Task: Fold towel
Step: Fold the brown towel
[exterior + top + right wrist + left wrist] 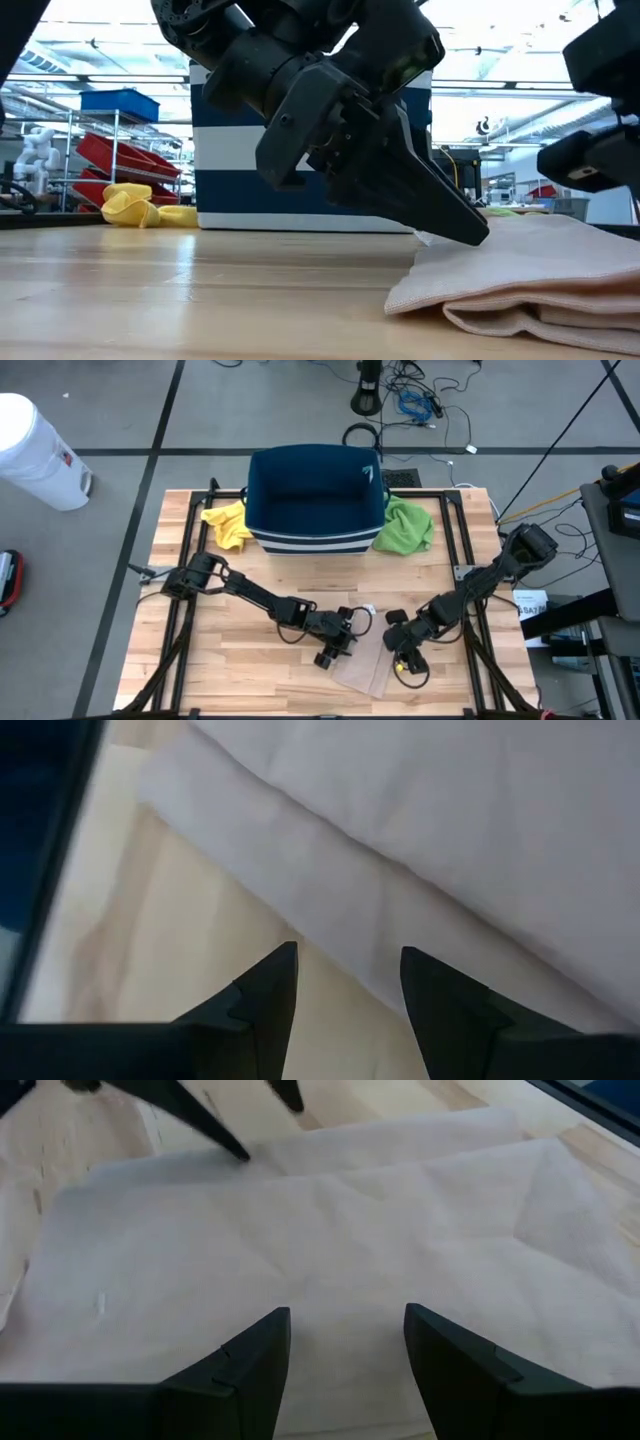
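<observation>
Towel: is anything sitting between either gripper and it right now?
Nothing visible does. The folded beige towel lies on bare table between the left gripper and right gripper, both open and right at its edges. The blue bin and the coloured cloths sit far behind.

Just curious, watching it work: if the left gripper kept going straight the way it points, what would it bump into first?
Most likely the towel. The left gripper is open and aimed right at the cloth, which fills the view ahead of it. How near it is I can't tell.
</observation>
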`<state>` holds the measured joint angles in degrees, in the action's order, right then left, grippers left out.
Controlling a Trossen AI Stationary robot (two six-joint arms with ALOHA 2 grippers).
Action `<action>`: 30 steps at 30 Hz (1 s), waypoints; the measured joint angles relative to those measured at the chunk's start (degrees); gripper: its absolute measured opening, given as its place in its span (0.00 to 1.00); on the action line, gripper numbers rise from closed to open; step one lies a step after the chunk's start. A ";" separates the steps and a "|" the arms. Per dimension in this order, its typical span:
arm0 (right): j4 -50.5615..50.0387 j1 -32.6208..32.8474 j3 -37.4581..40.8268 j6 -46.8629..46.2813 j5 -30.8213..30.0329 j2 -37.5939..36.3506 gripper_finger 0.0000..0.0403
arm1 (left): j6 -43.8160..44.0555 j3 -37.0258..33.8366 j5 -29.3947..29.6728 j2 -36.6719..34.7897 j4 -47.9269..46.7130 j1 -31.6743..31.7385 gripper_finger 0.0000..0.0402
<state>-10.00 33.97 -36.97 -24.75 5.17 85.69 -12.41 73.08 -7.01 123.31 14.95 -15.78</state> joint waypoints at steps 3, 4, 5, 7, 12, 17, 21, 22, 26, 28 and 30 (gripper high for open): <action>1.87 0.90 0.00 -0.11 -2.42 2.40 0.41 | -0.13 0.00 0.02 0.00 0.14 0.01 0.51; 2.99 1.03 0.00 0.02 -2.82 3.07 0.41 | -0.17 0.00 0.00 0.00 0.14 0.01 0.51; 4.41 1.06 -0.05 0.31 -3.27 3.76 0.41 | -0.29 0.00 0.02 0.00 0.12 0.01 0.51; 7.13 1.03 -0.13 1.29 -4.09 5.19 0.41 | -1.52 0.00 -0.03 0.00 0.12 0.01 0.51; 12.89 0.92 -0.13 6.58 -9.41 7.81 0.41 | -3.16 0.00 -0.22 0.00 -0.08 0.34 0.51; 13.18 0.72 -0.13 10.13 -14.40 9.06 0.41 | -3.13 0.00 -0.16 0.00 -3.20 1.45 0.51; 13.46 -0.73 -0.20 10.97 -14.91 9.72 0.41 | -2.85 0.02 0.24 0.00 -4.72 2.54 0.51; 13.46 -1.24 -0.20 11.06 -14.91 9.73 0.41 | -2.62 0.02 0.24 0.00 -4.75 2.84 0.51; 14.28 -3.14 -0.11 12.40 -15.22 9.80 0.41 | -1.94 0.02 0.47 0.00 -4.73 3.91 0.51; 15.05 -4.05 -0.07 13.42 -15.23 9.86 0.41 | -1.47 0.02 0.48 0.00 -4.90 4.46 0.51; 15.27 -4.71 -0.07 14.14 -15.36 9.90 0.41 | -1.03 0.11 0.46 -0.20 -6.14 4.89 0.51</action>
<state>5.27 29.26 -37.04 -10.62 -10.20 95.59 -13.44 73.19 -6.55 123.10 8.81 -10.88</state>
